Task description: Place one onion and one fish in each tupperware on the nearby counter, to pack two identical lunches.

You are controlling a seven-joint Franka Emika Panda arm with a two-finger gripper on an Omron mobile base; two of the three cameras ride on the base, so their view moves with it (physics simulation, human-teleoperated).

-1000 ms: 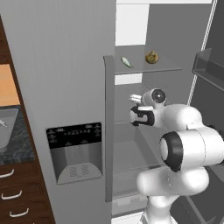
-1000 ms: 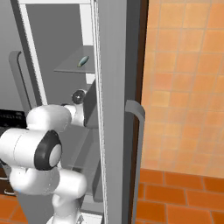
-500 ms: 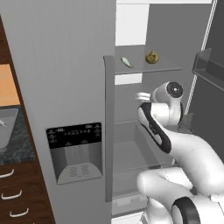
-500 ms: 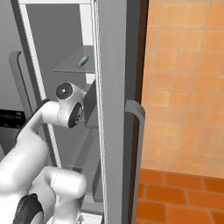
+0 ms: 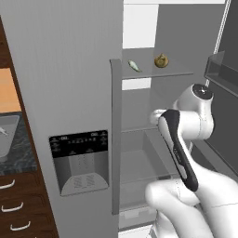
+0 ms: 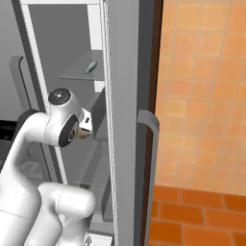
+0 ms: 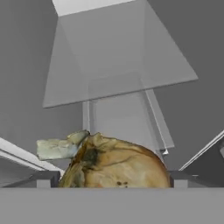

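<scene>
onion (image 5: 161,61) and fish (image 5: 135,66) apart on fridge shelf (image 5: 176,73)

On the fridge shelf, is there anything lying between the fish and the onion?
No. In the left base view the glass shelf is bare between the fish and the onion.

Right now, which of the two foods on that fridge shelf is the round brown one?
The onion, the golden-brown lump on the right end of the glass shelf. The fish to its left is slim, pale and greenish.
</scene>
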